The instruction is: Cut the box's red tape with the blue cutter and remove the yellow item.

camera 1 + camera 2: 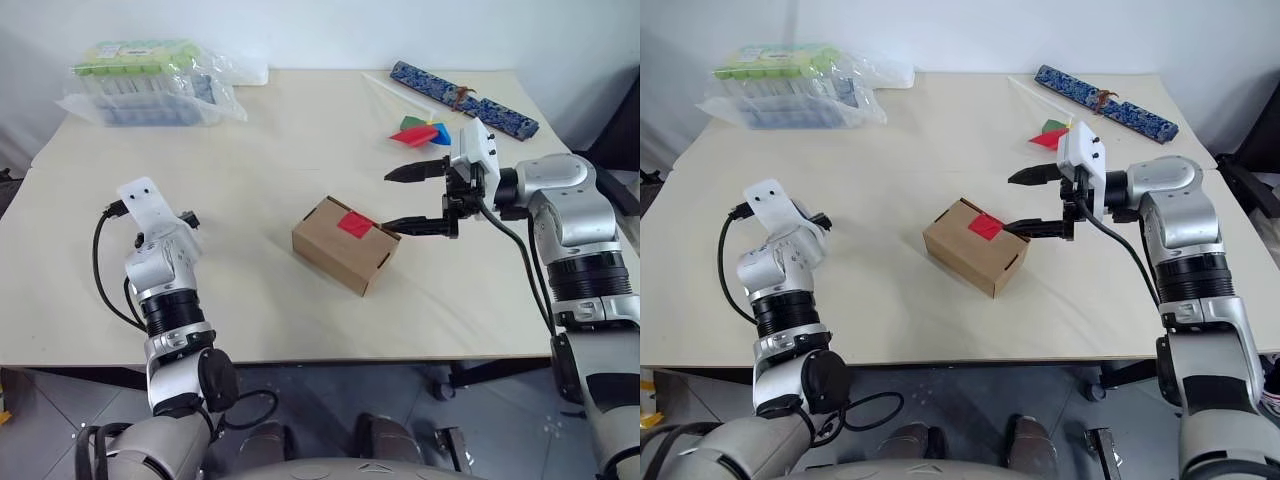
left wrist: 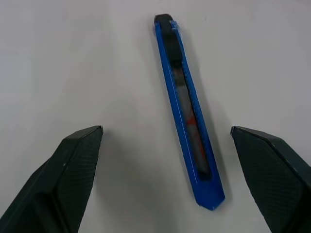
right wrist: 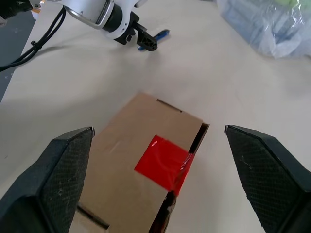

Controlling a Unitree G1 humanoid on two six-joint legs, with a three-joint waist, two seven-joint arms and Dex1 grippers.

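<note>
The blue cutter [image 2: 187,111] lies flat on the pale table, between the wide-apart fingers of my open left gripper [image 2: 166,131], which hovers over it at the table's left. The brown box [image 1: 345,243] sits mid-table with the red tape [image 1: 355,224] across its top seam. A dark gap shows beside the tape along the flap edge. My right gripper [image 1: 392,202] is open, pointing left at the box's right end, with one finger above the tape and one level with the box's top. In the right wrist view the left gripper [image 3: 146,42] is over the cutter [image 3: 163,34]. The yellow item is at the far left, below the table.
A clear plastic bag of packaged goods [image 1: 150,85] lies at the back left. A long blue patterned strip [image 1: 465,98] and a multicoloured pinwheel [image 1: 420,132] lie at the back right, behind my right gripper. The table's front edge [image 1: 330,358] runs close below the box.
</note>
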